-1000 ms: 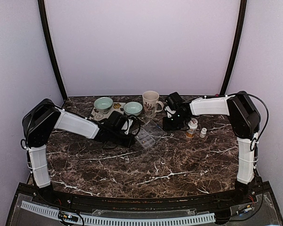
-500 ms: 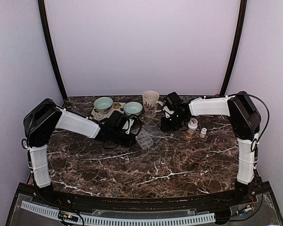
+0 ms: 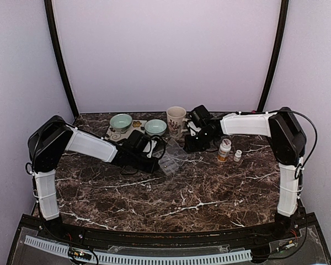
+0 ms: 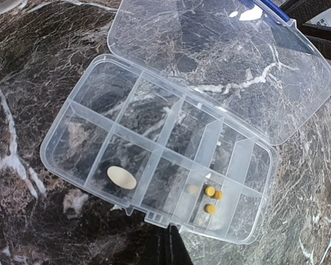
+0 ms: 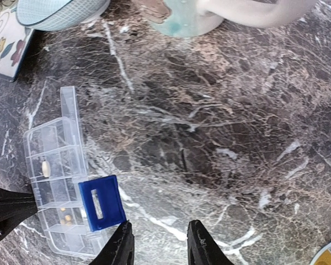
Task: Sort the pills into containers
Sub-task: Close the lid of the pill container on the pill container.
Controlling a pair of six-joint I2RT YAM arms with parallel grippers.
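The organiser box [image 4: 102,91] is met at its front edge by the left pincer [image 4: 165,249], tips together — right pincer [image 5: 157,243], apart and empty, is best used to push the lid [image 4: 220,61] shut.

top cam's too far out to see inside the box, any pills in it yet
Observer: Yes, the left wrist view shows one pale oval pill in a compartment of the open organiser box.
Operator: any others
Observer: Three small yellow pills sit together in another compartment.
Operator: right jaws holding anything
Observer: No, the right gripper has its jaws open and empty above the marble table, beside the lid's blue clip.
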